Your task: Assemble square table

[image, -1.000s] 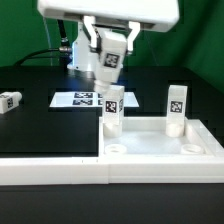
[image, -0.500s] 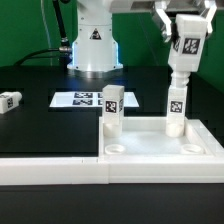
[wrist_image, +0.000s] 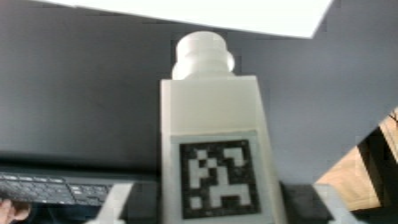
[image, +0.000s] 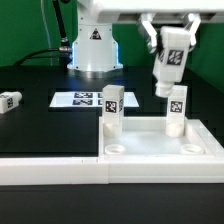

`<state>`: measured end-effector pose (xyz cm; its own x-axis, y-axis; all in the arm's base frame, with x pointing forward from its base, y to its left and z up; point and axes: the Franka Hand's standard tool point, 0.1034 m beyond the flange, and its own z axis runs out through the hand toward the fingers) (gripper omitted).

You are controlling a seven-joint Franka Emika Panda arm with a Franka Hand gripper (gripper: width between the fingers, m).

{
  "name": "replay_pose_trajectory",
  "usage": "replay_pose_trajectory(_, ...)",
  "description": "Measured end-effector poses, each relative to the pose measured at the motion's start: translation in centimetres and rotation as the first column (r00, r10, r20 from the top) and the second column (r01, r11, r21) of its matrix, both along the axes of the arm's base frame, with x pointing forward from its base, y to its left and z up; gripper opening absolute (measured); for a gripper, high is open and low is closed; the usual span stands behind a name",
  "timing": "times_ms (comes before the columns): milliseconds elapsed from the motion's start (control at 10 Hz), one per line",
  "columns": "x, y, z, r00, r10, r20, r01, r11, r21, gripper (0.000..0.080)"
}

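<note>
My gripper (image: 170,38) is shut on a white tagged leg (image: 170,64), holding it tilted in the air above and just to the exterior view's left of a leg (image: 177,108) standing upright in the far right corner of the white square tabletop (image: 160,141). Another leg (image: 112,108) stands upright in the far left corner. A further leg (image: 10,101) lies loose at the exterior view's far left. In the wrist view the held leg (wrist_image: 214,120) fills the middle, peg end away from the gripper (wrist_image: 217,208), with its tag between the fingers (wrist_image: 128,200).
The marker board (image: 84,99) lies flat behind the tabletop. The long white L-shaped barrier wall (image: 55,167) runs along the front and holds the tabletop. The robot base (image: 95,45) stands at the back. Two round holes show in the tabletop's near corners.
The gripper carried the leg from above the left standing leg across to the exterior view's right, rising slightly, then tilted it above the right standing leg.
</note>
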<state>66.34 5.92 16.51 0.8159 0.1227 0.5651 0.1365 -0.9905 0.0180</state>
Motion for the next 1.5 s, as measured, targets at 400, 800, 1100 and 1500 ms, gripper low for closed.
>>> replay_pose_trajectory(400,0.3,0.7,-2.1,0.999,0.029,0.019,-0.03,0.998,0.05,0.029)
replay_pose_trajectory(800,0.3,1.6,-2.1,1.0,0.017,0.017,-0.018,0.998,0.064,0.029)
replay_pose_trajectory(1100,0.0,1.5,-3.4,0.999,0.021,0.028,-0.023,0.998,0.06,0.029)
replay_pose_trajectory(1500,0.9,2.6,-4.8,0.999,0.016,0.029,-0.018,0.995,0.096,0.029)
